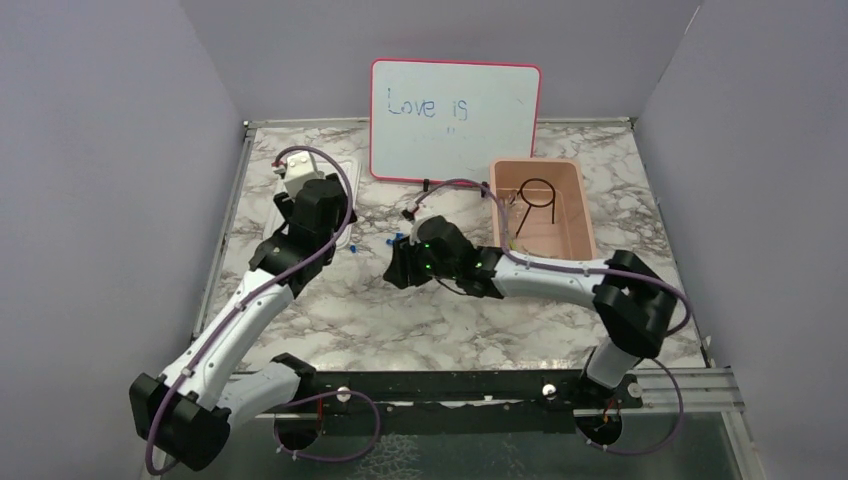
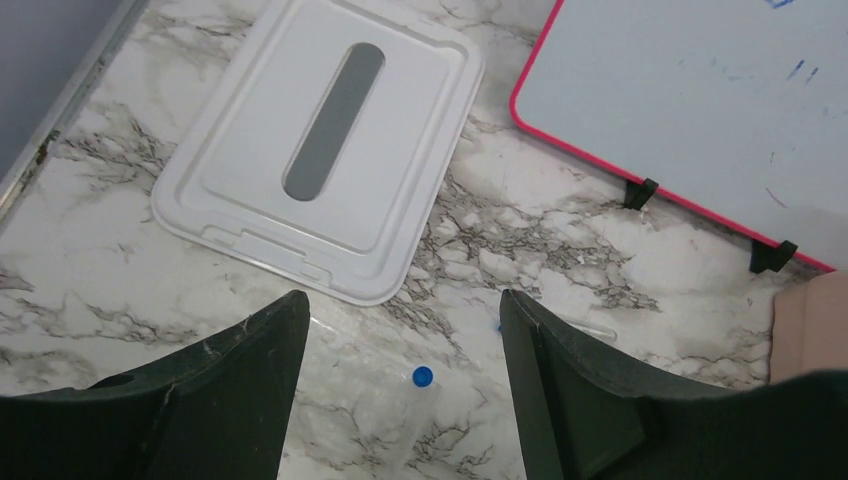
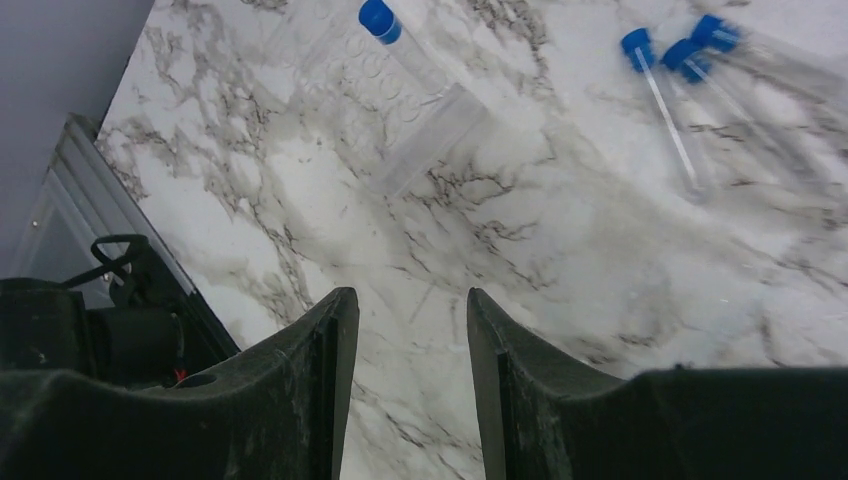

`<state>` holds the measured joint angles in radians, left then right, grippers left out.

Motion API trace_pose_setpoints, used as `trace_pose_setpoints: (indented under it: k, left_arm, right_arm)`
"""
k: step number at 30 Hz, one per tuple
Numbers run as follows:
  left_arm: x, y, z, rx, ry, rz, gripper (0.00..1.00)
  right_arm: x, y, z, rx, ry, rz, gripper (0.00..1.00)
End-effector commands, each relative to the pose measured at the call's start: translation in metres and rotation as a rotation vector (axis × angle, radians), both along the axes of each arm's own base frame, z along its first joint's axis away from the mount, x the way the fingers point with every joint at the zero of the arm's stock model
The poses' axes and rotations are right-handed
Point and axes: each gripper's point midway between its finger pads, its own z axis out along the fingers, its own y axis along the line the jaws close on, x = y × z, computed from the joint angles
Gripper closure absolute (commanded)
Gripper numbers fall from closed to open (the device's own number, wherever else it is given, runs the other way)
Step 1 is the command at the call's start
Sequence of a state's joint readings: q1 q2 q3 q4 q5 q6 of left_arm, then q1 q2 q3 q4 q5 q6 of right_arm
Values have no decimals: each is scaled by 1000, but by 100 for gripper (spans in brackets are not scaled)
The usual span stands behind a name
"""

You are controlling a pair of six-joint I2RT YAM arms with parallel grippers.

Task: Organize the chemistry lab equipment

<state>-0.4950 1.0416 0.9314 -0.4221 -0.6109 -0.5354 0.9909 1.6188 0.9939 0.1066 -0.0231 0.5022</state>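
Several clear blue-capped tubes lie on the marble table between my grippers. In the left wrist view one tube (image 2: 418, 400) lies below and between my open left gripper's (image 2: 400, 300) fingers, apart from them. The right wrist view shows one tube (image 3: 400, 40) at the top and three more (image 3: 690, 70) at the upper right, all ahead of my open, empty right gripper (image 3: 410, 295). In the top view the left gripper (image 1: 335, 232) and right gripper (image 1: 398, 268) hover near the tubes (image 1: 355, 243). The black wire ring (image 1: 536, 193) and thin metal pieces (image 1: 515, 225) lie in the pink tub. No red-yellow stick shows.
The pink tub (image 1: 585, 215) stands at the back right. The white lid (image 2: 320, 150) lies flat at the back left, partly under my left arm in the top view (image 1: 345, 170). The pink-framed whiteboard (image 1: 455, 120) stands at the back centre, on black feet (image 2: 638, 192).
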Motion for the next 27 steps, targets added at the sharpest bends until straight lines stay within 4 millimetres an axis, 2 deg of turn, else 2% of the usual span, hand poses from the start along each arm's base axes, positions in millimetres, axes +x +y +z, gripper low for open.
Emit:
trace_pose_setpoints:
  k: [1,5,10,13,19,27]
  left_arm:
    - [-10,14,45,31,-56,-53,27]
    - [-18,23,65,55,-97,-53,27]
    - [-24,29,67,74,-105,-51,27]
    - [-26,29,64,75,-100,-58,26]
    - [-26,27,52,80,-77,-69,26]
    - [-27,28,48,84,-81,-72,26]
  right_arm:
    - [-16,30,-35,-53,207,-62,51]
    - [-13,62,-46,-44,258,-82,50]
    - [-3,86,-61,-34,325,-129,50]
    - [9,89,-72,-58,327,-195,50]
    - [17,87,-93,-129,341,-263,54]
    - [32,64,-96,-240,275,-355,68]
